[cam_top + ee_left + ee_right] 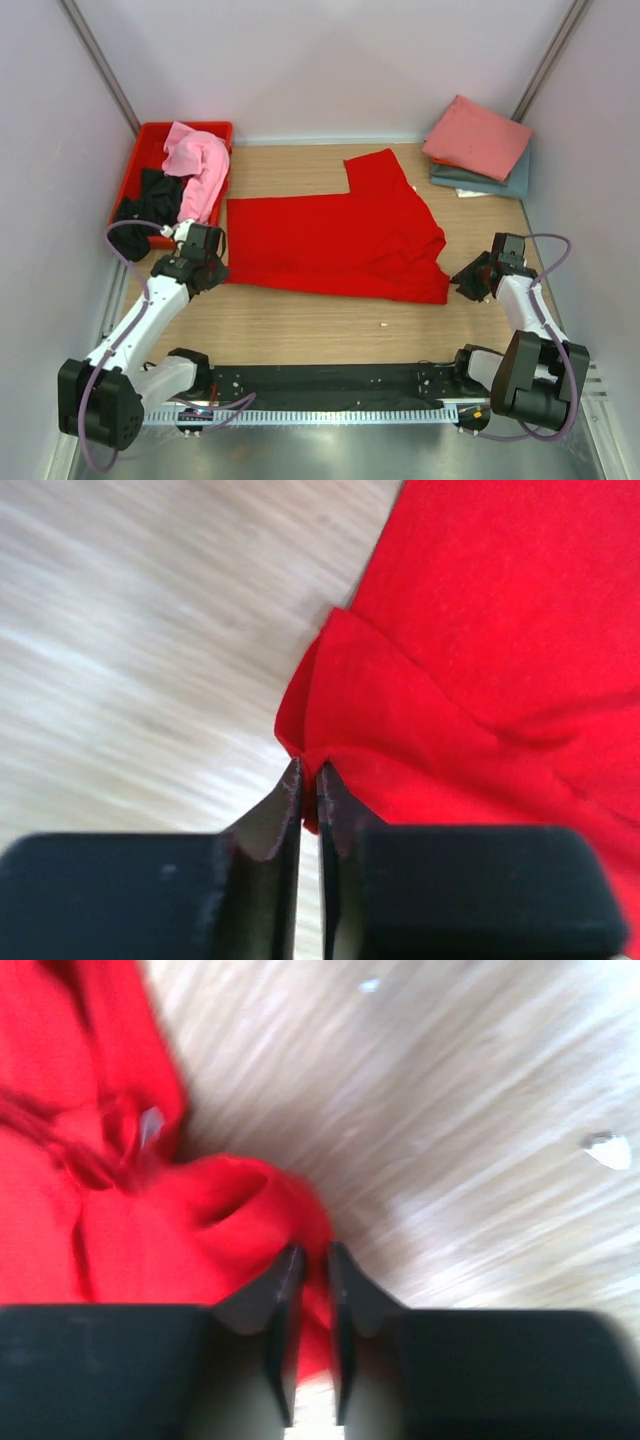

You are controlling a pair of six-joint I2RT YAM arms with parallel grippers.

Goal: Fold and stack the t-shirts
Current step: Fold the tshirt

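A bright red t-shirt [330,240] lies spread flat across the middle of the wooden table [300,330]. My left gripper [215,268] sits at its near left corner. In the left wrist view the left gripper [308,770] is shut on a folded corner of the red t-shirt [480,630]. My right gripper [463,283] is at the shirt's near right corner. The right wrist view shows the right gripper [312,1250] slightly open, with a bunched edge of the red t-shirt [100,1210] in the narrow gap. A salmon pink t-shirt [478,135] lies folded on a grey-blue t-shirt [500,182] at the back right.
A red plastic crate [150,140] stands at the back left, holding a light pink t-shirt [200,165] and a black t-shirt [150,195]. Walls close in on both sides. A small white scrap [383,324] lies on the wood near the front.
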